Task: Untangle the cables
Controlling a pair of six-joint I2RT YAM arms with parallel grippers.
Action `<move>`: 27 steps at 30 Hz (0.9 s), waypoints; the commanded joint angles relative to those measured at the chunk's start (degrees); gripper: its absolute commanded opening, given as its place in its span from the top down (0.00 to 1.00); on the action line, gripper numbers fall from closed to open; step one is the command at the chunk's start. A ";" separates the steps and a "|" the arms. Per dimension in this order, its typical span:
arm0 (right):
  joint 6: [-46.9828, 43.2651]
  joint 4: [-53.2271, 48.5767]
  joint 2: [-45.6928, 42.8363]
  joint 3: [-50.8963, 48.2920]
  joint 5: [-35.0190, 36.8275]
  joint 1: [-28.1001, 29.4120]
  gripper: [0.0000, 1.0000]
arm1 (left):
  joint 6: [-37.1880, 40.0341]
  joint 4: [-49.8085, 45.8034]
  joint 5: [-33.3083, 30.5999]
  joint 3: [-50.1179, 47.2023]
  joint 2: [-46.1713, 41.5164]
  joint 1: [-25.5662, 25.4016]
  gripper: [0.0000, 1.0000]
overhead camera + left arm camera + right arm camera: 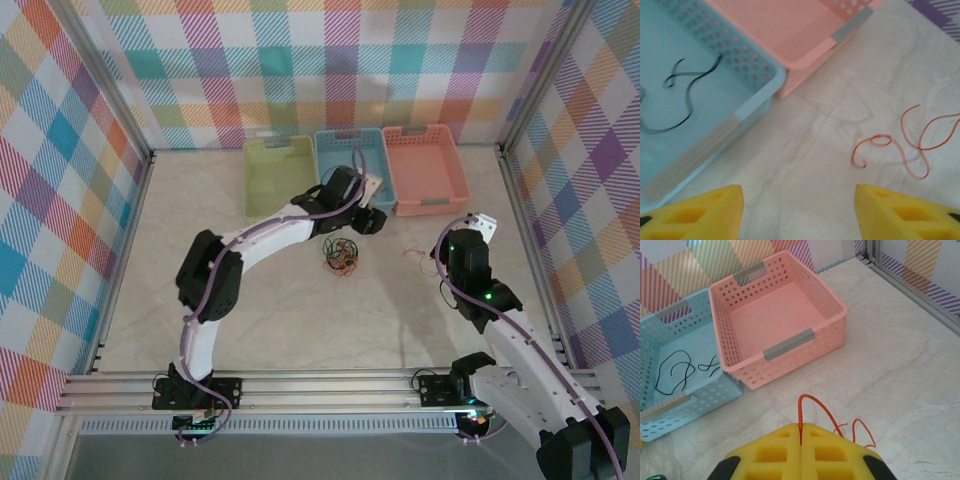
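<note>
Overhead view looks down; both close wrist views share the pink basket (775,315).

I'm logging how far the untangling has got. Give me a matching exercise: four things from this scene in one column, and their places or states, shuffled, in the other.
Things:
1. black cables
2. orange-red cable
3. knot of cables
4. left gripper

Places or states:
A. on the table, outside the baskets
B. open, nothing between its fingers
C. lying in the blue basket
D. pinched in the shut right gripper

Pairs: 1-C, 2-D, 3-A, 4-B.
</note>
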 commanded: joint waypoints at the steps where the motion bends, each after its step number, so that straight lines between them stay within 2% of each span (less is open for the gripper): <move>1: 1.30 -0.20 -0.82 -0.14 0.73 -0.45 1.00 | -3.71 -13.84 6.63 9.80 7.87 -1.88 0.41; 4: 1.44 -0.18 -0.78 -0.11 0.48 -0.61 1.00 | -6.98 -19.11 8.53 18.37 14.34 -2.99 0.42; 11: 1.52 0.05 -0.71 -0.23 -0.48 -0.83 1.00 | -11.75 -25.07 4.45 30.58 22.85 -5.84 0.42; 20: 1.31 0.39 -0.83 -0.42 -1.19 -0.89 1.00 | -16.63 -25.40 1.81 36.95 28.97 -7.51 0.41; 27: 1.20 0.56 -0.80 -0.41 -1.39 -0.97 1.00 | -17.19 -28.71 1.33 42.57 32.83 -7.61 0.47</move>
